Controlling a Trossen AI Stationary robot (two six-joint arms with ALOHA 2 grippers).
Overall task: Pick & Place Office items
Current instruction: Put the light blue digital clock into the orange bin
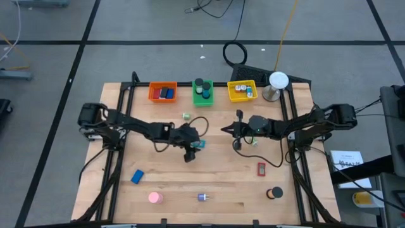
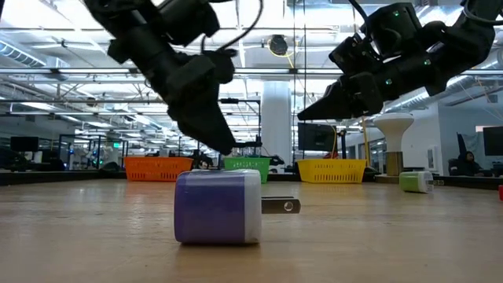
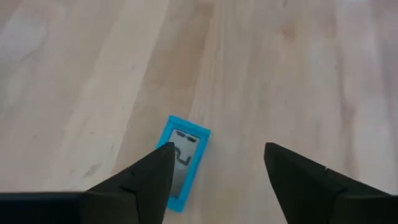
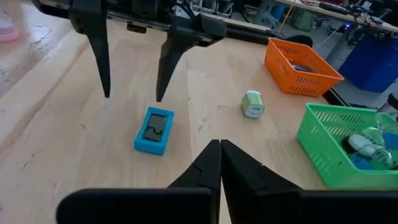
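A small blue rectangular piece with a grey face [image 3: 185,157] lies flat on the wooden table [image 1: 221,183] near its middle; it also shows in the high view [image 1: 200,144] and in the right wrist view [image 4: 153,130]. My left gripper [image 3: 217,149] is open and points down just above the table, and the blue piece lies beside one fingertip [image 3: 163,155]; I see no touch. My right gripper [image 4: 219,146] is shut and empty, hovering to the right of the blue piece [image 1: 226,130].
Orange [image 1: 162,92], green [image 1: 202,92] and yellow [image 1: 242,90] bins and a white-domed stand [image 1: 277,85] line the far edge. Loose pieces: green-white [image 1: 186,116], blue block [image 1: 137,176], pink round [image 1: 155,197], purple-white plug [image 1: 202,197], red piece [image 1: 261,169], black round [image 1: 274,193].
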